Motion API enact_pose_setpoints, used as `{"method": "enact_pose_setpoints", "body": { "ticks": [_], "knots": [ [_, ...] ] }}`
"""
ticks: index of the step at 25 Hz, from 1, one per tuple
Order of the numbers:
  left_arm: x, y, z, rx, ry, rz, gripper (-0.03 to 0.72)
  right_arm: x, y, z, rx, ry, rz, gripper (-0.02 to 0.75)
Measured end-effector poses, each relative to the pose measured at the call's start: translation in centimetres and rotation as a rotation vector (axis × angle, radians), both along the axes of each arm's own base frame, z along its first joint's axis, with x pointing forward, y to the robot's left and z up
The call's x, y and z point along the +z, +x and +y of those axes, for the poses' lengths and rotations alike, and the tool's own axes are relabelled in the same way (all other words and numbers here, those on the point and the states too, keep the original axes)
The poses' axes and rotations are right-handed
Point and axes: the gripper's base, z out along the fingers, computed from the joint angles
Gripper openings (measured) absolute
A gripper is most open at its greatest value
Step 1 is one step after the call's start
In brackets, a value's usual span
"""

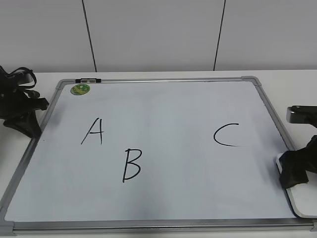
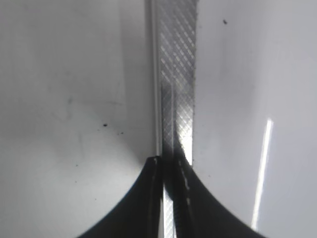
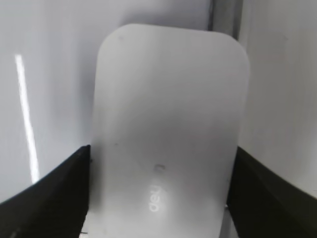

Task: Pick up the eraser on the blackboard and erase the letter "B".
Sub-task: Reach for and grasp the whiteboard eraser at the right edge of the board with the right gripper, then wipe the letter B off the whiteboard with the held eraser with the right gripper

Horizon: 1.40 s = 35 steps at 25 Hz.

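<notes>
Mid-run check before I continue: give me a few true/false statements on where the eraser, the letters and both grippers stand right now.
1. The right gripper has its fingers on either side of the eraser. True.
2. The letter "B" is already wiped off. False: its black strokes are intact on the blackboard.
3. The left gripper is closed, above the board's metal frame. True.
4. The eraser lies in the middle of the board. False: it sits at the right edge.
5. "B" is written lower than "A" and "C". True.
</notes>
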Motion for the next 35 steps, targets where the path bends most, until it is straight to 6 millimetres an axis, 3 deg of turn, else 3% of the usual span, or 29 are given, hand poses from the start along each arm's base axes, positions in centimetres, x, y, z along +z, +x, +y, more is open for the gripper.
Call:
{"method": "enact_pose_setpoints", "body": {
  "ticks": [17, 20, 24, 28, 32, 35],
  "knots": [
    [0.0, 0.0, 0.0, 0.000, 0.000, 0.000, 0.030, 0.2, 0.4, 0.1, -0.004, 0.007, 0.026, 0.541],
    [0.0, 0.0, 0.0, 0.000, 0.000, 0.000, 0.031, 1.1, 0.9, 0.1, 0.005, 0.006, 0.026, 0.541],
    [0.0, 0.0, 0.0, 0.000, 0.000, 0.000, 0.031, 3.7, 1.4, 0.5, 0.041, 0.000, -0.008, 0.540],
    [0.0, 0.0, 0.0, 0.000, 0.000, 0.000, 0.031, 6.5, 2.2, 3.1, 0.139, 0.001, -0.044, 0.540],
    [0.0, 0.0, 0.0, 0.000, 0.000, 0.000, 0.031, 9.0, 2.9, 7.7, 0.286, 0.015, -0.114, 0.540],
    [0.0, 0.0, 0.0, 0.000, -0.001, 0.000, 0.031, 9.6, 3.4, 11.3, 0.388, 0.025, -0.134, 0.540]
  ]
}}
